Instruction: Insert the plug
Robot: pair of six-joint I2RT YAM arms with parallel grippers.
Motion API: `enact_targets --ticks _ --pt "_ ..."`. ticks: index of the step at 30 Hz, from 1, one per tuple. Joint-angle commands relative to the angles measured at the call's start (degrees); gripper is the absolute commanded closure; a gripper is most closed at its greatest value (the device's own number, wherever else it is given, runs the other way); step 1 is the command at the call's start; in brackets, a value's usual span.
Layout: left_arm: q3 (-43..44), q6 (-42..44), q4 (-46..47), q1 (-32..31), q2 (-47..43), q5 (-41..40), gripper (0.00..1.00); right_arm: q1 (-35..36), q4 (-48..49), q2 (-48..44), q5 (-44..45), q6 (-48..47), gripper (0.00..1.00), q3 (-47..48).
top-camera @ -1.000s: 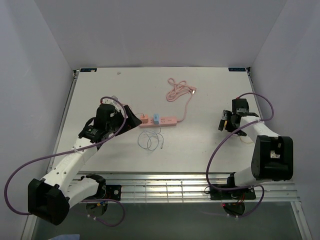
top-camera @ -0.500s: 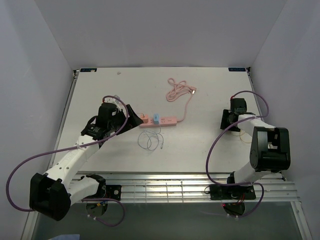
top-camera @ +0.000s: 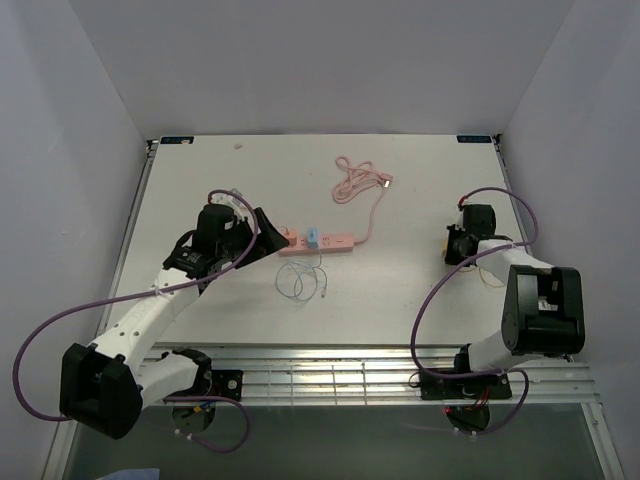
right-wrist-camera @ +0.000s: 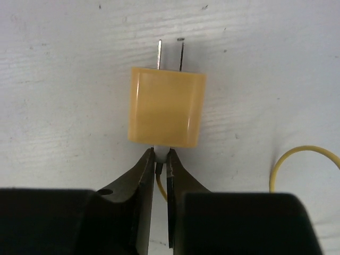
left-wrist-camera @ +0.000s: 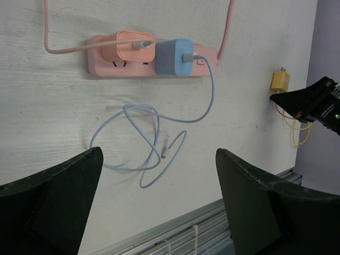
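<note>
The plug (right-wrist-camera: 166,108) is a yellow block lying flat on the white table, its two metal prongs pointing away from my right gripper (right-wrist-camera: 160,154). That gripper is shut on the white cable stub at the plug's rear, where a thin yellow cable (right-wrist-camera: 297,159) loops off. The left wrist view shows the plug (left-wrist-camera: 280,81) far right of the pink power strip (left-wrist-camera: 101,58). The strip holds a pink adapter (left-wrist-camera: 132,46) and a blue adapter (left-wrist-camera: 174,57). My left gripper (left-wrist-camera: 159,153) hangs open above the table near the strip's left end (top-camera: 268,238). My right gripper (top-camera: 458,245) covers the plug from above.
A pale blue cable (left-wrist-camera: 154,138) lies looped in front of the strip, its free end loose. The strip's pink cord runs back to a coil (top-camera: 352,182). The slatted metal front edge (top-camera: 340,375) lies close to the arm bases.
My right gripper has gone from open to shut on the plug's rear stub, after shifting slightly over it. The left arm has barely moved and stays open.
</note>
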Motion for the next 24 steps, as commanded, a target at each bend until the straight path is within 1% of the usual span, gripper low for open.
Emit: enact_targets --ticks 1,3,4,5,7,8,12,13,14,16,18,20,22,24 --pt "2.1 0.0 3.1 -0.3 0.0 4.1 0.02 0.0 1.3 -5.4 -4.5 -2.5 0.92 -1.8" --pt "2.1 -0.1 5.2 -0.3 0.6 6.2 0.02 0.3 1.1 -7.1 -8.9 -3.4 0.92 -2.2" --pt "2.2 -0.2 6.0 -0.3 1.0 9.0 0.02 0.9 1.0 -8.6 -9.6 -3.7 0.92 -2.3" --pt "2.4 -0.4 6.9 -0.5 1.3 10.2 0.02 1.1 0.9 -9.4 -10.5 -4.5 0.92 -2.5" --pt "2.9 -0.7 9.5 -1.1 3.0 14.0 0.02 5.6 1.3 -12.2 -12.0 -5.3 0.92 -2.9" --pt "3.4 -0.6 10.0 -1.9 3.7 15.0 0.02 6.7 1.4 -13.3 -13.1 -7.3 0.92 -3.1" --pt "7.1 -0.4 13.3 -3.9 8.1 20.7 0.02 13.2 4.7 -19.5 -21.6 -11.8 0.92 -4.4" --pt "7.7 -0.3 13.8 -4.2 8.8 21.7 0.02 15.9 4.7 -21.9 -23.0 -13.0 0.92 -4.3" --pt "8.3 -0.2 14.4 -4.9 9.6 24.4 0.02 17.3 5.0 -23.0 -24.3 -13.9 0.92 -4.3" --pt "9.3 -0.4 16.8 -5.5 11.6 27.3 0.02 20.2 5.2 -25.7 -28.8 -15.8 0.92 -3.7" --pt "9.8 -0.7 18.9 -6.7 12.8 30.3 0.02 23.0 4.0 -26.9 -33.5 -17.7 0.92 -2.8" --pt "10.5 -1.0 19.6 -7.8 14.8 31.7 0.02 25.3 2.9 -27.5 -34.7 -19.1 0.92 -1.3" --pt "10.5 -2.1 23.2 -8.5 16.2 36.1 0.02 28.2 2.2 -28.5 -35.7 -20.9 0.92 -0.8" --pt "10.6 -3.0 24.7 -9.7 17.6 37.5 0.02 29.2 2.0 -29.1 -37.8 -22.0 0.92 -0.4"
